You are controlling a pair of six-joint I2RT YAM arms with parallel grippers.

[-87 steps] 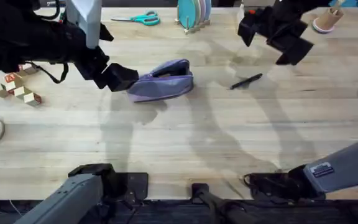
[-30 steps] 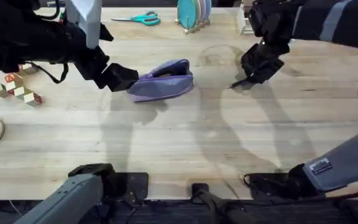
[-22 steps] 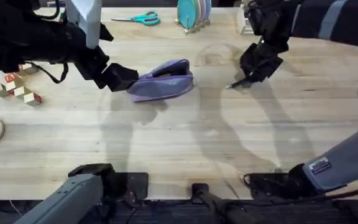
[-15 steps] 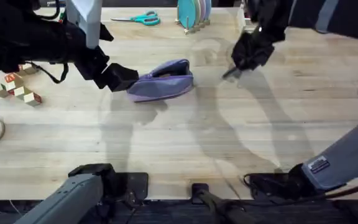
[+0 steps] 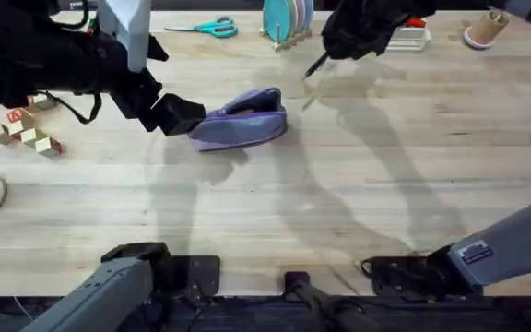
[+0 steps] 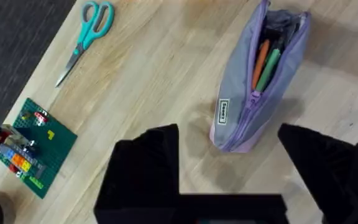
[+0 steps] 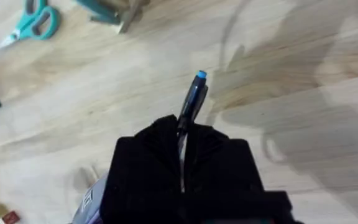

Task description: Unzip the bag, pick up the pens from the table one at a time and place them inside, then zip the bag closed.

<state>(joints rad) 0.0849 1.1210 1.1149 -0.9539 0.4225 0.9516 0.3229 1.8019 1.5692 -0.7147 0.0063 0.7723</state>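
Right gripper (image 7: 182, 134), up at one o'clock over the table (image 5: 358, 184), pinches the pen (image 7: 192, 99), blue tip outward. Left gripper (image 6: 229, 140) sits spread at the bag's (image 5: 240, 120) nine-o'clock end. Unzipped, the bag holds orange and green pens (image 6: 265, 62). Scissors (image 5: 206, 28) lie at eleven o'clock.

My black right hand (image 7: 182, 140) grips a dark pen (image 7: 192, 102) tipped bright blue; the lavender bag (image 6: 257, 81) shows orange and green inside, on the pale-grained worktop (image 5: 339, 203).
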